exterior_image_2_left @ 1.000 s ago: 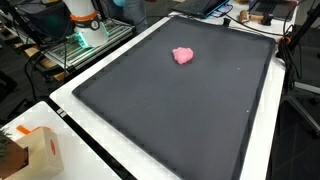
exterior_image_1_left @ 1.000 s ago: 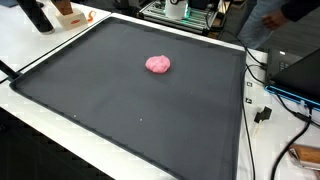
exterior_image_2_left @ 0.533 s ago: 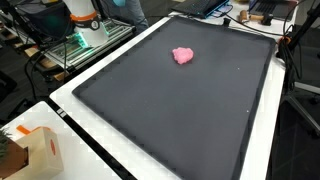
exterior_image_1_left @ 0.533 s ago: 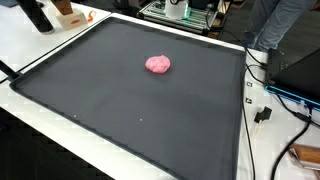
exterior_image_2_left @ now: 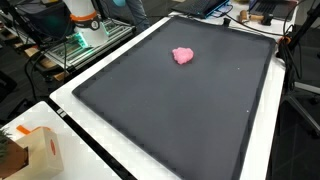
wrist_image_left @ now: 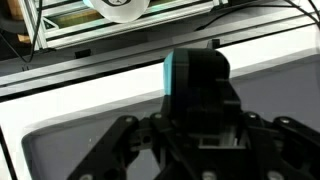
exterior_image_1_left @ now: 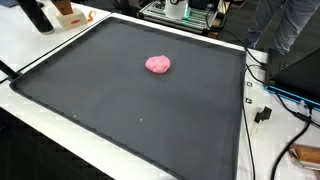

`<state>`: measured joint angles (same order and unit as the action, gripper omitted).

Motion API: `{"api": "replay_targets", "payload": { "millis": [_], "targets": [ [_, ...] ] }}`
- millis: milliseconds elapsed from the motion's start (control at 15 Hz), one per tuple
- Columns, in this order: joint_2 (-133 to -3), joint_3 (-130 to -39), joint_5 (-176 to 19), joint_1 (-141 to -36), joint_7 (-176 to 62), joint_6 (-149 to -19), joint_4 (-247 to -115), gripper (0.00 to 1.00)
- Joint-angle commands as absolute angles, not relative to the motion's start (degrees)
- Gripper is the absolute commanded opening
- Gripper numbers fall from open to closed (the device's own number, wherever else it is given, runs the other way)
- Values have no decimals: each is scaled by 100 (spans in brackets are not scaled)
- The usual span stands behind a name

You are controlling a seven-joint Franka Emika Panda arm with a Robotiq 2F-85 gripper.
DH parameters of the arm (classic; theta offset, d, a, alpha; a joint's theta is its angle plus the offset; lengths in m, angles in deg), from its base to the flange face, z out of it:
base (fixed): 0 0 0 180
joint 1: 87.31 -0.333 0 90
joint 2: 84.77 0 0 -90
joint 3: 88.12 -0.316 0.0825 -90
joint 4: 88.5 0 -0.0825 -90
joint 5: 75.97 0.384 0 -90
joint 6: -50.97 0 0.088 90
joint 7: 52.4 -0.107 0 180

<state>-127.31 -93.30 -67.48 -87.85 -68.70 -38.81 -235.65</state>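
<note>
Pink and soft-looking, the lump [exterior_image_1_left: 158,64] lies alone on the black mat [exterior_image_1_left: 120,120], in its far half in both exterior views and well apart from every edge. I judge that this open spot leaves you room to come at it from any side, and the dark surface makes it easy to pick out. Nothing touches it. Your gripper [wrist_image_left: 200,150] shows only in the wrist view, where its dark body fills the lower frame with linkages reaching out to both sides. A dark thing with a light-blue side shows there too, but you cannot tell whether the fingertips stand apart or together, and the lump is not in that view. The gripper hangs near the mat's rim beside the white table [wrist_image_left: 60,105], with a metal rack [wrist_image_left: 60,25] beyond. 1 cardboard box [exterior_image_2_left: 35,150] sits off the mat at a corner and cables [exterior_image_1_left: 262,110] trail along another side, both well apart from the lump
</note>
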Motion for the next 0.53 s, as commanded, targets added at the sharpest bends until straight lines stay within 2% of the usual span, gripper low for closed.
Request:
{"api": "replay_targets", "payload": {
  "millis": [0,67,133,467],
  "targets": [
    [-12732,-9377,-6725,-8724,-6838,-3868,-23556,50],
    [-12732,-9377,-6725,-8724,-6838,-3868,-23556,50],
    [-12732,-9377,-6725,-8724,-6838,-3868,-23556,25],
    [-12258,-8865,-6162,-8754,-6206,-4710,-23345,25]
  ]
}}
